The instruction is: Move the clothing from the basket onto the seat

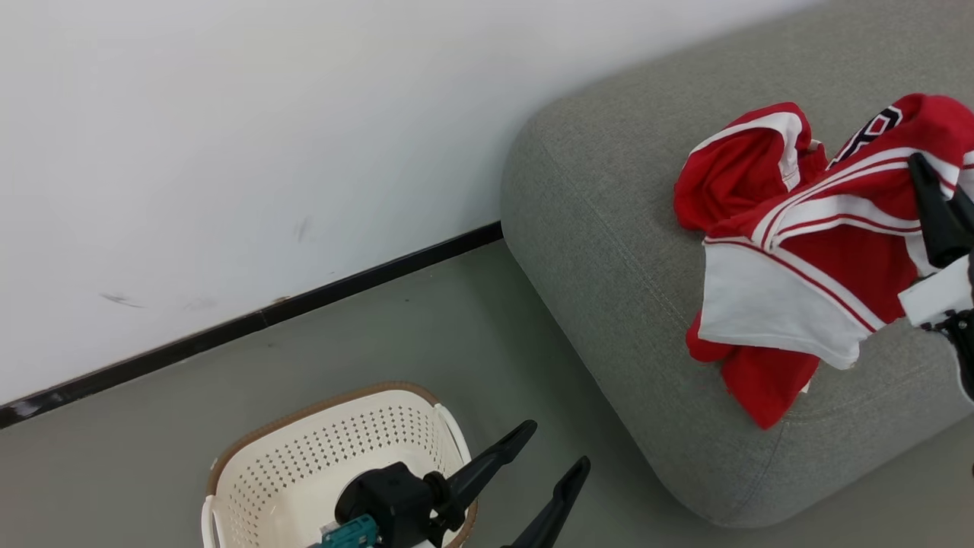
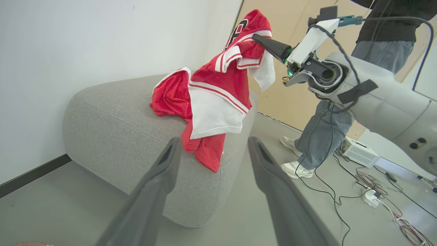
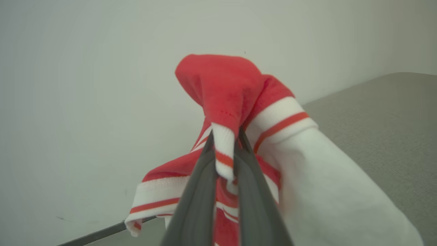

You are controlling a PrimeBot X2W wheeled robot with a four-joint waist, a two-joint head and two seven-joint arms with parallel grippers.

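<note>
Here, grey seat (image 1: 609, 190), grey floor (image 1: 426, 335), white wall (image 1: 228, 114).

Wall (image 1: 228, 114): plain matt white, running along the far side. A few faint grey scuff marks (image 1: 122, 299) sit low on it at left. Black skirting board (image 1: 251, 320) at its foot.

Floor (image 1: 418, 327): smooth grey-green, no pattern.

Furniture: one grey upholstered seat (image 1: 609, 190) at right, its far side close against the wall.

Beyond the seat, far right: tan panelling (image 2: 293, 99). A person (image 2: 327, 126) in jeans and white shoes stands before it. On the floor near them lie loose cables (image 2: 404, 226), a small white box (image 2: 360, 153) and a white power strip (image 2: 370, 198).

Light even and soft; shadows faint.
</note>
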